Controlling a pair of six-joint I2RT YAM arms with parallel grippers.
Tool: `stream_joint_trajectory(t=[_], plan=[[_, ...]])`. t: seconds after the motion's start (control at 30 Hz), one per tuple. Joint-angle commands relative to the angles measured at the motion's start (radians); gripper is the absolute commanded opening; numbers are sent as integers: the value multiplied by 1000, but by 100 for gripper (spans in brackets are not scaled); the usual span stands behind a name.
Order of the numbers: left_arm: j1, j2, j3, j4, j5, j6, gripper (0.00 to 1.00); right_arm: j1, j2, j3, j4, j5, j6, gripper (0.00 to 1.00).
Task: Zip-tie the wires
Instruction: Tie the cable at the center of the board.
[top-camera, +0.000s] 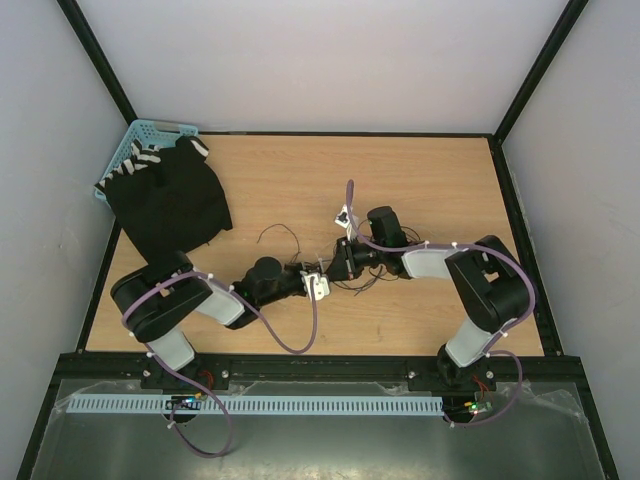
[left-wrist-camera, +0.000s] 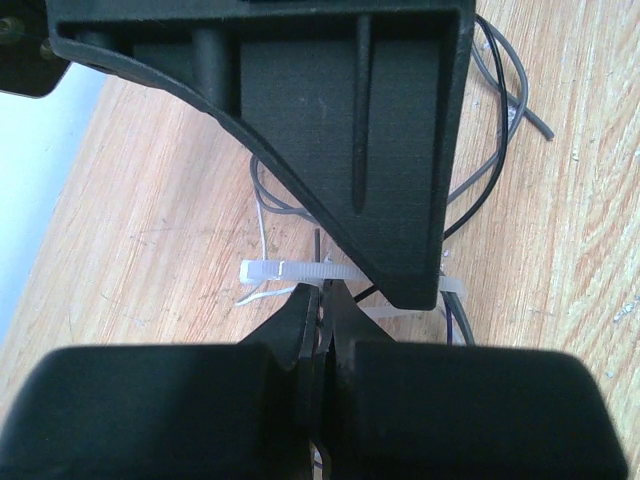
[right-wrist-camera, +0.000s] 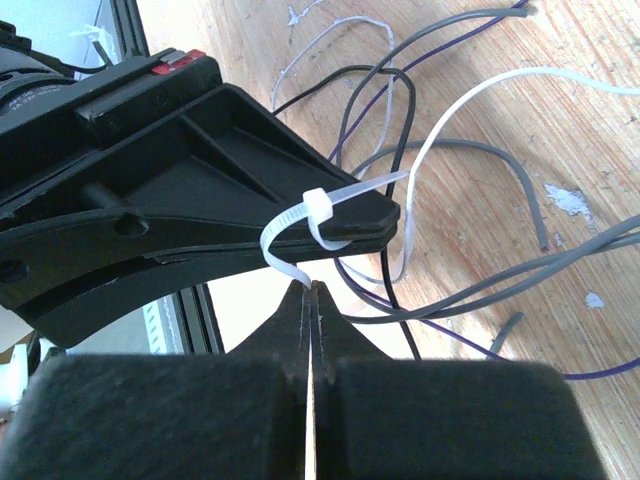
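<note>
1. At mid-table, on the light wooden tabletop, both arms meet tip to tip over the thin flexible wires in grey, black, purple & white. These lie sprawled loose on the wood.
2. Step in hand, as I judge it: closing the loop. The white translucent plastic zip tie is already threaded through its head into 1 small loop.
3. Right gripper: jaws closed, pinching the zip tie strap. Left gripper: jaws closed, tips at the strap; can't tell if it pinches tie or wire.
4. Next move prob. needs a steady opposing pull. Whether the wires run through the loop is unclear.
5. Right wrist view shows loop & head; left wrist view shows only a straight strap piece. Only the top view shows the black cloth & light-blue plastic basket at far left.
</note>
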Motion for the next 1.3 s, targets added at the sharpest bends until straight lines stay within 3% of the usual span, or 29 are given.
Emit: stream_joint_trajectory(t=[0.0, 0.47, 0.97, 1.27], plan=[[-17, 6, -16, 39, 13, 6, 0, -13, 21, 39, 9, -4, 2, 0], [-24, -20, -16, 69, -9, -35, 0, -14, 29, 55, -99, 24, -53, 0], [-24, -74, -36, 73, 5, -46, 0, -14, -24, 41, -107, 19, -46, 0], [-12, -64, -28, 71, 17, -110, 0, -13, -57, 14, -136, -2, -75, 15]])
